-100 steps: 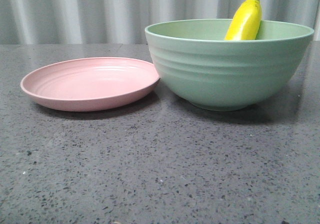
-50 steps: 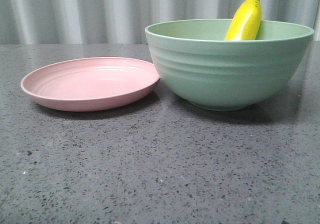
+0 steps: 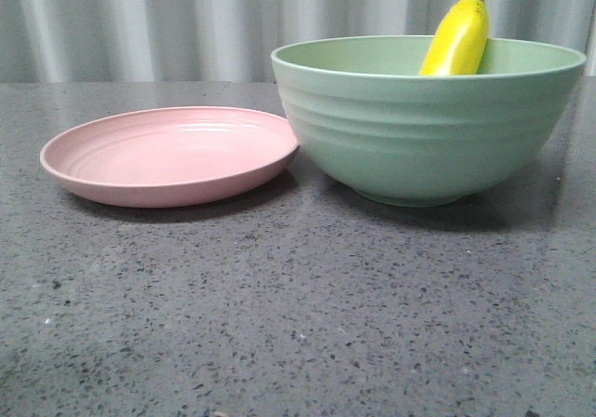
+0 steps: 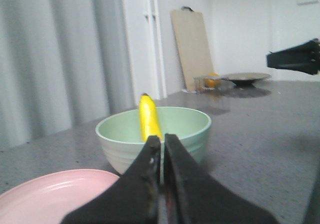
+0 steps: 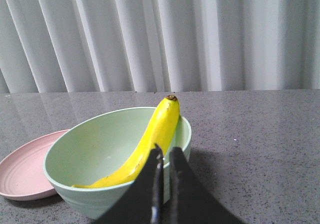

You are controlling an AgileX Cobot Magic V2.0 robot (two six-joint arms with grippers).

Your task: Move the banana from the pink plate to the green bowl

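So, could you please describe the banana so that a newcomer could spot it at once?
On the grey speckled table, find the tall green bowl beside the flat pink plate. The banana leans inside it, its dark tip poking above the rim: the only glossy yellow thing here.

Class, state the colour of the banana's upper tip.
Dark brown on the banana, clearest in the right wrist view.

banana jutting above green bowl rim, pink plate touching bowl, table foreground open

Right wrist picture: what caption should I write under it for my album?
Banana leaning inside the green bowl, pink plate beside it, closed right claw in front.
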